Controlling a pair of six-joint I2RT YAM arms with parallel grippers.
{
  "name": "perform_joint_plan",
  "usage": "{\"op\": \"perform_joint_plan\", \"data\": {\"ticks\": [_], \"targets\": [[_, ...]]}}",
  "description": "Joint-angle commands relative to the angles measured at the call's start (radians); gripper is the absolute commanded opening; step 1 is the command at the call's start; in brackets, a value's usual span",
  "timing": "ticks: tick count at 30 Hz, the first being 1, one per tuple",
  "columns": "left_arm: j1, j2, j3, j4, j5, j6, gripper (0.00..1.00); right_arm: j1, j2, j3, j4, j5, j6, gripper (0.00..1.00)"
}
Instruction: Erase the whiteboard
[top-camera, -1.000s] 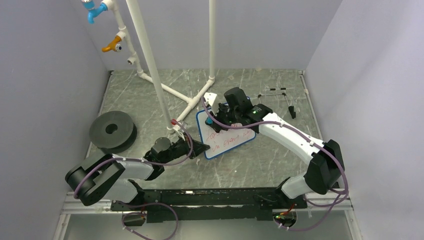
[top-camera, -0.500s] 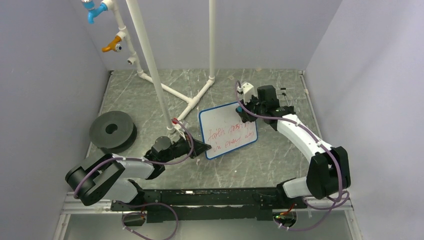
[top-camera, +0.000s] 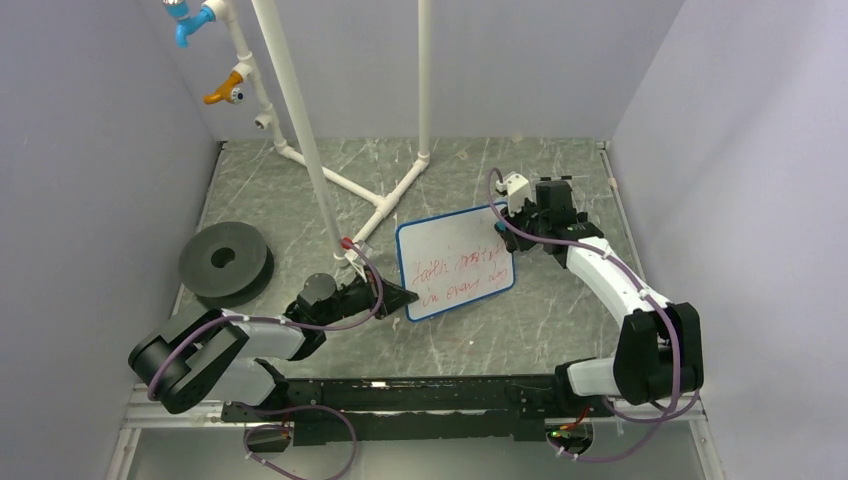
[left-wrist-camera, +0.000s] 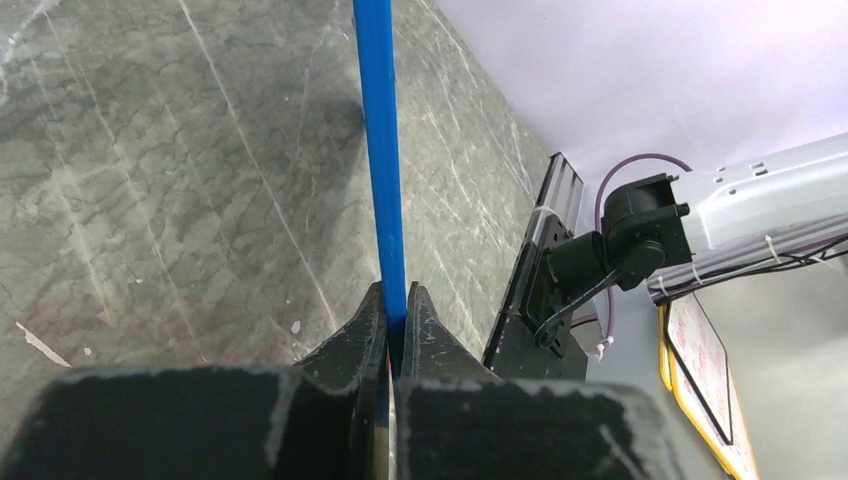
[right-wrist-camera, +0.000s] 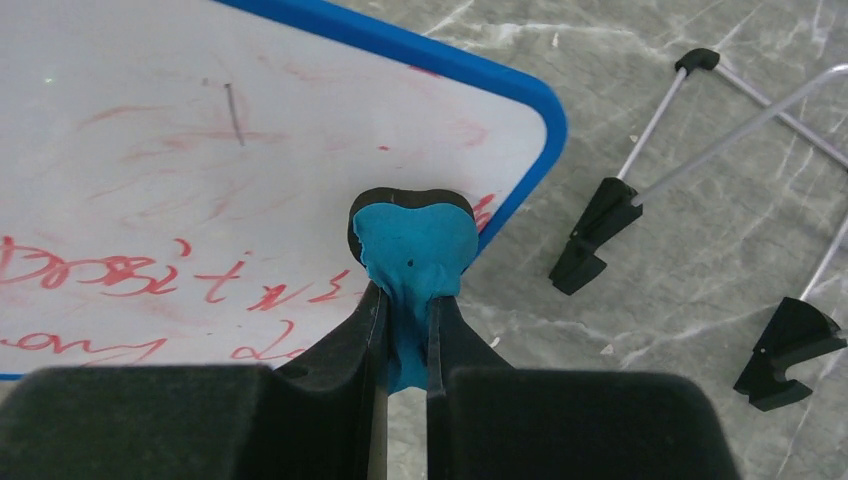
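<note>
Since the whiteboard (top-camera: 455, 265) seems stiff and light, its rim is pinched by the left gripper (left-wrist-camera: 395, 315). An eraser (right-wrist-camera: 412, 235) is clamped in the right gripper (right-wrist-camera: 405, 300).

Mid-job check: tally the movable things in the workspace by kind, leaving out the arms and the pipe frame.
Whiteboard: 1
Teal eraser: 1
Black foam ring: 1
Wire easel stand: 1
Total: 4

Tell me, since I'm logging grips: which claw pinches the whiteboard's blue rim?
The left claw, on the whiteboard; the right claw grips a teal eraser.
</note>
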Motion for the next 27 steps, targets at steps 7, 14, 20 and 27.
{"op": "perform_joint_plan", "data": {"ticks": [7,14,20,27], "targets": [[0.001,-0.035,0.011,0.165,0.099,0.022,0.00,-0.062,0.022,0.037,-0.004,-0.061,-0.096,0.00],[0.009,-0.024,0.019,0.158,0.111,0.029,0.00,-0.002,-0.039,-0.031,-0.118,-0.217,-0.292,0.00],[0.013,-0.017,0.020,0.165,0.118,0.027,0.00,0.038,-0.023,-0.022,-0.052,-0.093,-0.215,0.00],[0.013,-0.025,0.010,0.160,0.124,0.030,0.00,-0.047,0.021,0.036,0.034,0.062,-0.127,0.00]]}}
